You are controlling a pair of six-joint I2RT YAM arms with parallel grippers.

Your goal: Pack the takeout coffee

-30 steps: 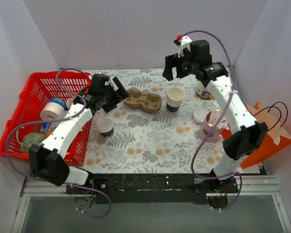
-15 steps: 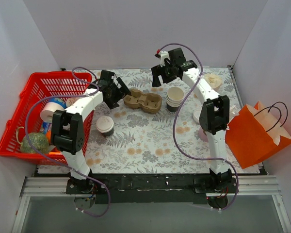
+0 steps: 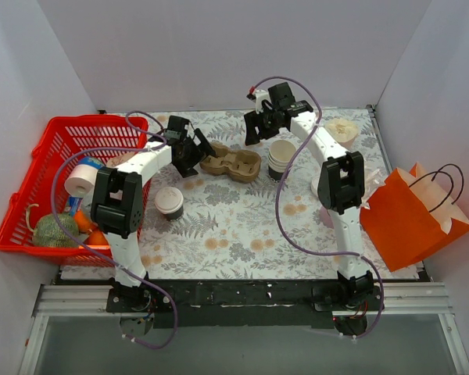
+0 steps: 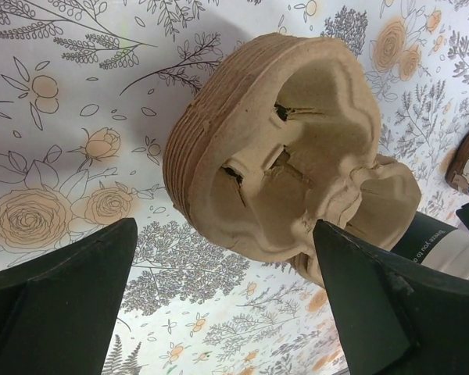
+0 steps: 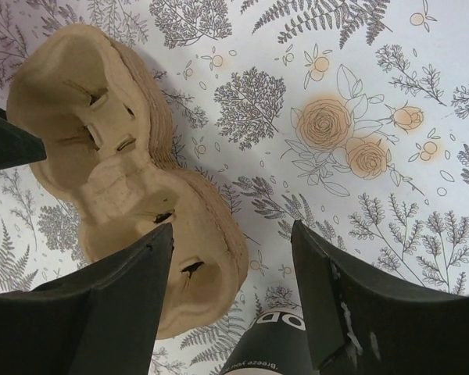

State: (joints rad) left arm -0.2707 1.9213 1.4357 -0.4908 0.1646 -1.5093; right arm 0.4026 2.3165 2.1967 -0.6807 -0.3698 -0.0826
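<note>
The takeout coffee [image 3: 170, 201], a small cup with a white lid, stands on the flowered cloth at the left front, apart from both grippers. A brown pulp cup carrier [image 3: 230, 162] lies behind it in the middle. My left gripper [image 3: 195, 150] is open at the carrier's left end; in the left wrist view the carrier [image 4: 297, 148] sits just ahead of the spread fingertips [image 4: 225, 226]. My right gripper [image 3: 256, 134] hovers open over the carrier's right end; its jaws [image 5: 233, 226] are still above and behind the end lobe of the carrier [image 5: 102, 156]. Neither wrist view shows the coffee.
A stack of lidless cups [image 3: 282, 156] with a dark sleeve stands right of the carrier, close under the right gripper. A red basket [image 3: 31, 168] of goods fills the left side. An orange paper bag [image 3: 410, 215] stands at the right. A round tub with a pale top stands at the back right.
The right arm swung from high at the back right down and left to the carrier's right end. The left gripper came down to the carrier's left end. The coffee stayed put.
</note>
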